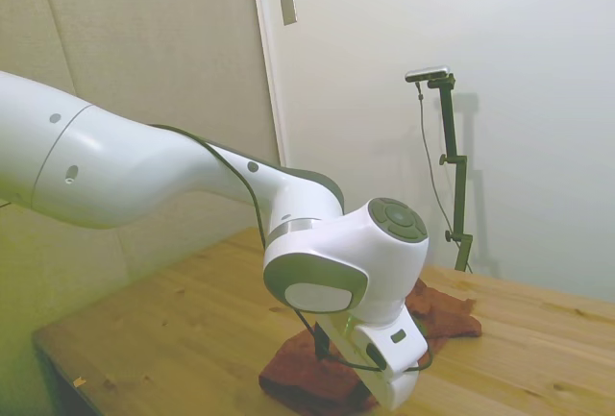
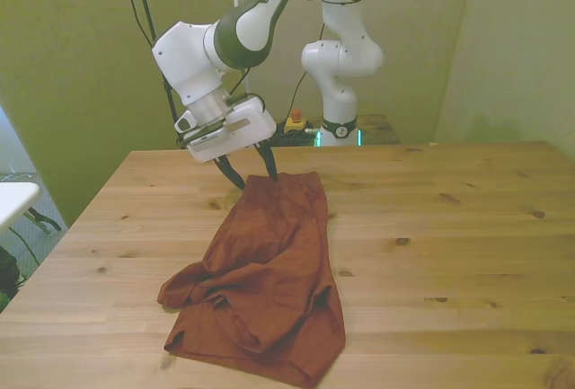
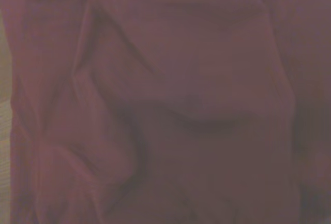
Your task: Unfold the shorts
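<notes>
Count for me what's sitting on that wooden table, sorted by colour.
Rust-red: 1, the shorts, rumpled, far edge at the gripper
Other colours: 0
Total: 1

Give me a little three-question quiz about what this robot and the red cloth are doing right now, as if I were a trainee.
1. True or false: the shorts lie flat and fully spread on the table.
2. Where is the gripper? A) at the far edge of the shorts, fingers spread, one touching the cloth; B) hanging high above bare wood; C) at the near rumpled end.
3. Fill in: the wrist view is filled with ____ red cloth.

Key: 1. False: the near end is bunched and folded over itself. 2. A. 3. Wrinkled.
</notes>
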Tool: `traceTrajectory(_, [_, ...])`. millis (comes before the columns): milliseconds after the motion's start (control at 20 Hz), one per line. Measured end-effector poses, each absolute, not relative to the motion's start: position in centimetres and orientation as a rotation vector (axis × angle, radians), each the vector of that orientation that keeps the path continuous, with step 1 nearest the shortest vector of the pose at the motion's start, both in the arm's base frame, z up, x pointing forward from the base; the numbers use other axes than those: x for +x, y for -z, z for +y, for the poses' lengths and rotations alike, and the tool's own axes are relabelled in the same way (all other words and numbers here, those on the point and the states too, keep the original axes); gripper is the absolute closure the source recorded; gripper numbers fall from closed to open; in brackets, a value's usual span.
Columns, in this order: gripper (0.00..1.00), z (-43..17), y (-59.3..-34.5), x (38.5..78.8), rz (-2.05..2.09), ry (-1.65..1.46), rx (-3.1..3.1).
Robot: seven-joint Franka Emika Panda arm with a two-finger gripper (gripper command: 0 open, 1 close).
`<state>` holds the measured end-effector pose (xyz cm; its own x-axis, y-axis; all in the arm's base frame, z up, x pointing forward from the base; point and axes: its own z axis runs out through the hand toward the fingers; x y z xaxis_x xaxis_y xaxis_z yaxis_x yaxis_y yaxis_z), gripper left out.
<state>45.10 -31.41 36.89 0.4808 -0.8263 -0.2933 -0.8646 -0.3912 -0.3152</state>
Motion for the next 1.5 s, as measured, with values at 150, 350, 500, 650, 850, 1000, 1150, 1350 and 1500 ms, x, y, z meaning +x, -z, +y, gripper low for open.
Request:
traceTrajectory(150, [1.0, -31.1, -36.9, 45.3, 1.388, -0.123, -2.318])
traceTrajectory(350, [1.0, -31.0, -36.8, 45.3, 1.381, -0.122, -2.322])
traceTrajectory(500, [1.0, -31.0, -36.8, 45.3, 1.38, -0.122, -2.322])
traceTrajectory(650, [1.0, -31.0, -36.8, 45.3, 1.38, -0.122, -2.322])
traceTrajectory(850, [1.0, -31.0, -36.9, 45.3, 1.38, -0.122, -2.322])
traceTrajectory(1000, [1.0, -31.0, -36.9, 45.3, 1.379, -0.121, -2.323])
traceTrajectory(1150, [1.0, -30.4, -37.7, 45.6, 1.355, -0.108, -2.342])
traceTrajectory(1350, [1.0, -26.5, -40.1, 46.0, 1.246, -0.071, -2.444])
traceTrajectory(1500, [1.0, -22.1, -42.0, 46.1, 1.155, -0.041, -2.533])
